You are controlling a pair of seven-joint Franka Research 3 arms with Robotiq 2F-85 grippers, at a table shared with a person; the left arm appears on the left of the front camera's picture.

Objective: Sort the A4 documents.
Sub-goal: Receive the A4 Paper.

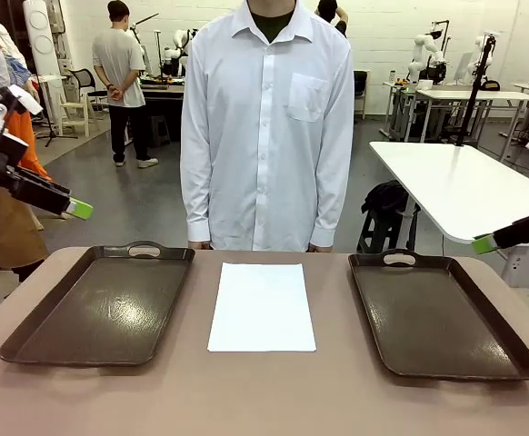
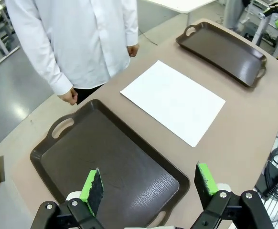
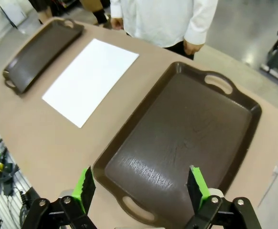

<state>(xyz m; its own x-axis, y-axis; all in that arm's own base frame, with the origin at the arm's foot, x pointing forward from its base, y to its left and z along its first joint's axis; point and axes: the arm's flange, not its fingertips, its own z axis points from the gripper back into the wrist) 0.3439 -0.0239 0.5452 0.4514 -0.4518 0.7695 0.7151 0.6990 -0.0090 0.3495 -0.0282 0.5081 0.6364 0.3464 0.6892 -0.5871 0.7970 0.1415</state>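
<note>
The A4 documents (image 1: 263, 306) lie flat at the middle of the table (image 1: 264, 400) as a white rectangle, short edges toward the table's near and far sides; whether it is one sheet or a neat stack cannot be told. A dark brown left tray (image 1: 101, 304) sits toward the table's left end and a right tray (image 1: 437, 313) toward its right end, while a person (image 1: 266, 127) in a white shirt stands at the table's far edge. The left gripper (image 2: 149, 186) hangs above the table's left end and the right gripper (image 3: 140, 187) above its right end, both with fingers spread wide.
</note>
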